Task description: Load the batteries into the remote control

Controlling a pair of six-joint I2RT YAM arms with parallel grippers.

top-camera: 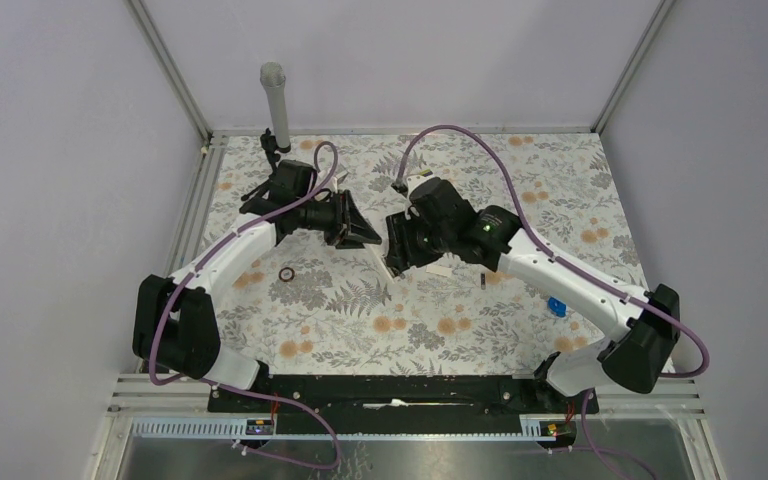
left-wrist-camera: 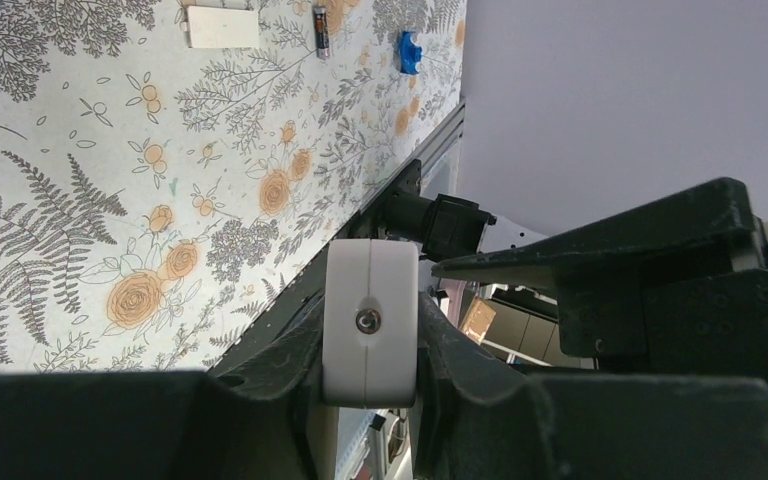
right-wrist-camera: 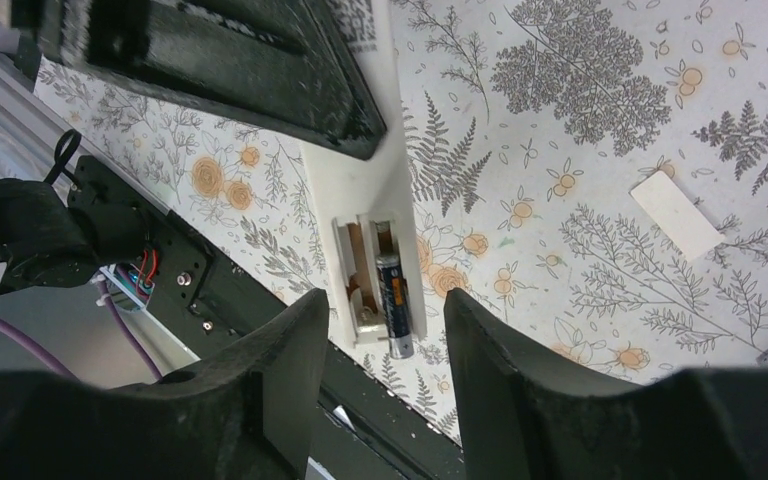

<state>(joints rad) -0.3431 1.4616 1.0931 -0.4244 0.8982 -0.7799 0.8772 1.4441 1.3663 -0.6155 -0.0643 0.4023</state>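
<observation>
I see my table (top-camera: 440,330) covered in a pale print of grey ferns and orange flowers. The remote (right-wrist-camera: 360,185) is cream-white, and the battery (right-wrist-camera: 390,295) in its slot is black with a gold band. At the right of the right wrist view lies a plain white cover (right-wrist-camera: 675,215). The piece (left-wrist-camera: 408,52) at the top of the left wrist view is blue, and my cables (top-camera: 450,127) are purple.

This was a robotics lab test cell, for all the homely floral cloth (top-camera: 440,335) on the table. Plain pale walls (top-camera: 50,150) closed it in on three sides, with aluminium frame rails (top-camera: 170,70) rising at the upper left and upper right. Along the bottom of the top view a black base plate (top-camera: 360,388) carried the left arm (top-camera: 230,260) and right arm (top-camera: 570,280) — purple cables (top-camera: 450,127) looping over both.
</observation>
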